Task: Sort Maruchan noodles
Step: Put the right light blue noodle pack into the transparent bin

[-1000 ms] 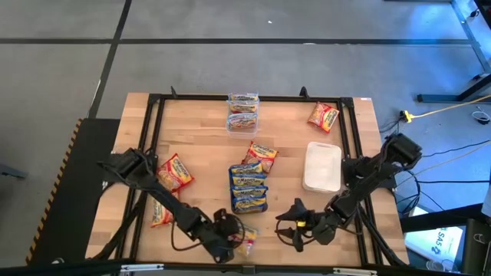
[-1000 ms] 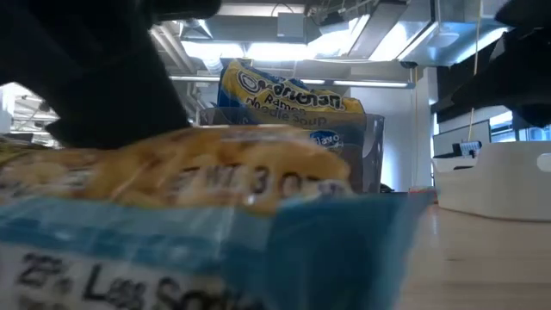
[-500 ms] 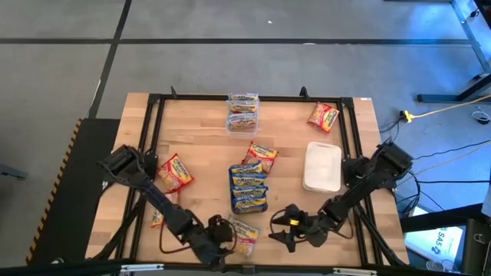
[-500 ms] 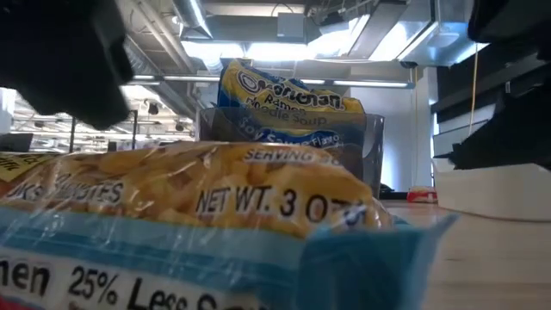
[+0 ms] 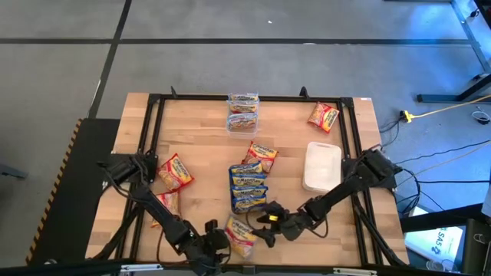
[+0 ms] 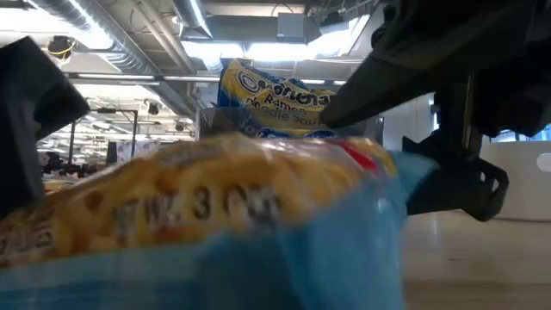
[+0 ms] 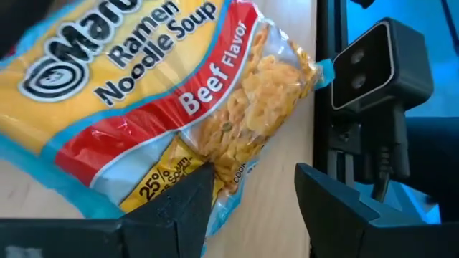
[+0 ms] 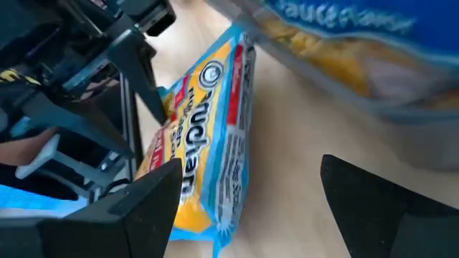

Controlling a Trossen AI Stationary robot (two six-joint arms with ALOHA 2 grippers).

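A beef Maruchan packet (image 5: pixel 239 235), yellow with a red band, lies flat near the table's near edge and fills the low view (image 6: pixel 215 215). My left gripper (image 5: pixel 205 239) is open just to its left; the packet's corner (image 7: pixel 219 204) reaches between the fingers. My right gripper (image 5: pixel 268 222) is open just right of the packet (image 8: pixel 208 158), facing it. Other packets lie mid-table (image 5: pixel 249 188), at the left (image 5: pixel 175 172) and far right (image 5: pixel 323 116). Three sit in the clear tub (image 5: pixel 243 111). My left gripper has one finger (image 7: pixel 179 204) in front of the packet's corner edge (image 7: pixel 215 193); whether it touches I cannot tell. The packet lies flat on the table.
A white tray (image 5: pixel 322 166) sits right of the middle pile. Blue-banded packets (image 8: pixel 344 43) lie close to the right gripper's far side. A black frame rail (image 5: pixel 153 138) borders the table. The camera post (image 7: pixel 373 72) stands at the near edge.
My left gripper has drawn back toward the table's left near corner, uncovering the beef packet, which has shifted slightly and turned. My right gripper has travelled toward the table's left, along the near edge, up to the packet.
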